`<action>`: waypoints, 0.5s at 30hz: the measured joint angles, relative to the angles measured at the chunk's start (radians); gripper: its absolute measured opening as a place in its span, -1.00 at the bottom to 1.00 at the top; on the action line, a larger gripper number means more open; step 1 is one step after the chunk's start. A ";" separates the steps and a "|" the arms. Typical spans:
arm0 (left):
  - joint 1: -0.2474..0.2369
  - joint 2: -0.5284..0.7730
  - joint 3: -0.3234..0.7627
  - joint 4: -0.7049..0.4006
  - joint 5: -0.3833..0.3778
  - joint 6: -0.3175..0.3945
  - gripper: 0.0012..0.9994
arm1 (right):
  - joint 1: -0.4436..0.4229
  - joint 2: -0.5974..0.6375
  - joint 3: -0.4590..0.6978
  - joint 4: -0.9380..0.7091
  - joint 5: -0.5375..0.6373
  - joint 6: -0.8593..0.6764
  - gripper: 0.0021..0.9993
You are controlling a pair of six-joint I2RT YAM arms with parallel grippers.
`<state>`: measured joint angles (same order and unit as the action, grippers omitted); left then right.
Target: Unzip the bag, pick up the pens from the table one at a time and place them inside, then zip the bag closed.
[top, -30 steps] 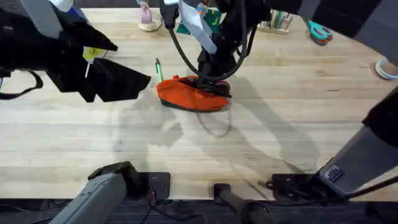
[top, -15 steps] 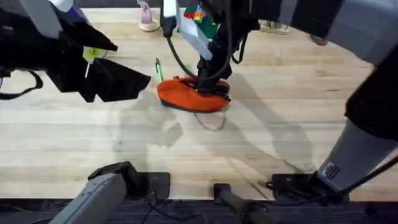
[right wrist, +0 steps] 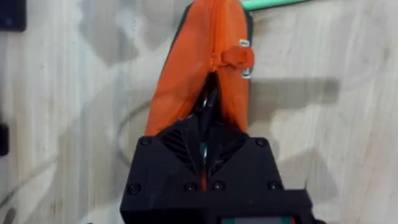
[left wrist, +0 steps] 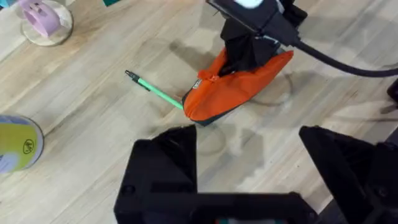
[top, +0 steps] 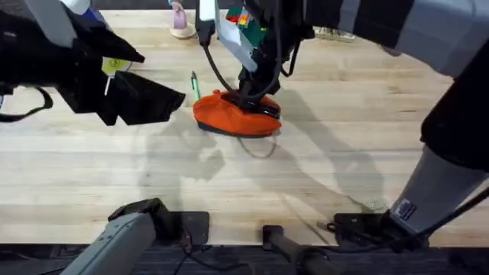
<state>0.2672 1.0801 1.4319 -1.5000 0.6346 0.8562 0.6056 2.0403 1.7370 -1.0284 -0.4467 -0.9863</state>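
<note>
The orange bag (top: 229, 116) lies on the table (top: 321, 168), its zipper parted along the top and its red pull (right wrist: 237, 57) hanging free near the end. My right gripper (right wrist: 203, 127) is pressed down into that opening, shut. A green pen (top: 195, 84) lies on the wood just behind the bag's left end, also seen as the green pen (left wrist: 158, 93). My left gripper (left wrist: 255, 177) hovers open and empty to the left of the bag (left wrist: 239, 93).
A pink object on a small dish (top: 180, 21) and coloured items (top: 243, 17) stand at the back edge. A yellow-labelled tub sits left of the green pen. The right arm (top: 428, 46) stretches over the table's right half.
My right gripper has come down and slightly left from above the bag into its opening. The left arm and the green pen have stayed put.
</note>
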 joint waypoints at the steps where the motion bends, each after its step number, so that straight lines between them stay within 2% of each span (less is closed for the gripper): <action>1: 0.000 0.000 0.000 0.000 0.000 0.000 0.99 | 0.000 0.000 0.000 0.012 0.002 0.008 -0.94; 11: 0.000 0.000 0.000 0.000 0.000 0.000 0.99 | 0.010 0.000 -0.001 0.060 0.012 0.042 -0.93; 13: 0.000 0.000 0.000 0.000 0.000 0.000 0.99 | 0.010 0.000 -0.001 0.060 0.013 0.045 -0.75; 14: 0.000 0.000 0.000 0.000 0.000 0.000 0.99 | 0.010 0.000 -0.002 0.058 0.013 0.049 -0.57; 15: 0.000 0.000 0.000 0.000 0.000 0.000 0.99 | 0.010 0.000 -0.003 0.056 0.013 0.049 -0.26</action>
<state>0.2672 1.0801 1.4319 -1.5002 0.6346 0.8562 0.6151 2.0403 1.7343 -0.9726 -0.4335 -0.9370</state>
